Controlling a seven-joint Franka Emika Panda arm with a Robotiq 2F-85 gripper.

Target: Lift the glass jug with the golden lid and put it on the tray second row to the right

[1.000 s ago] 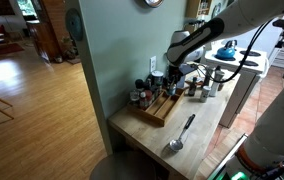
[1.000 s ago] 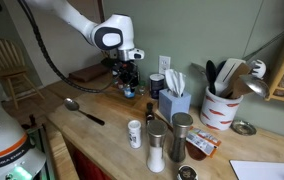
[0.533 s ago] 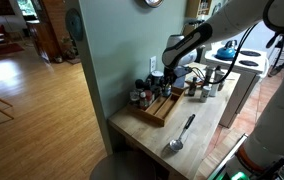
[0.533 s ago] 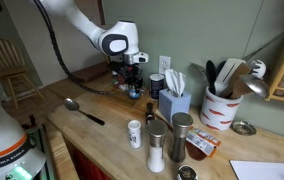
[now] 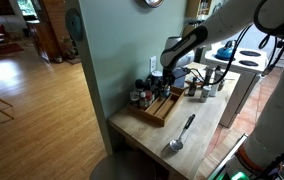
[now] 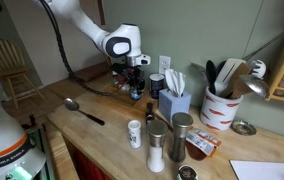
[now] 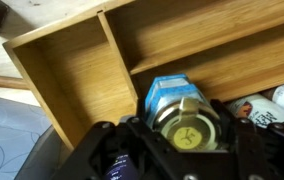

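In the wrist view my gripper (image 7: 188,132) is shut on the glass jug (image 7: 187,122), a small jar with a round golden lid held between the dark fingers (image 7: 132,145). It hangs over the wooden tray (image 7: 72,70), whose dividers split it into long rows. A blue label (image 7: 164,94) shows on the jug. In both exterior views the gripper (image 5: 168,78) (image 6: 135,86) is low over the tray (image 5: 160,108) near the wall. The jug is small but can be made out there.
Small spice jars (image 5: 138,96) stand in the tray's row by the wall. A metal spoon (image 5: 179,134) (image 6: 83,108) lies on the countertop. A tissue box (image 6: 173,102), a utensil crock (image 6: 222,106) and several shakers (image 6: 158,142) stand further along.
The arm has shifted a little along the tray, toward the tissue box, with the jug still in its grip. Nothing else has moved.
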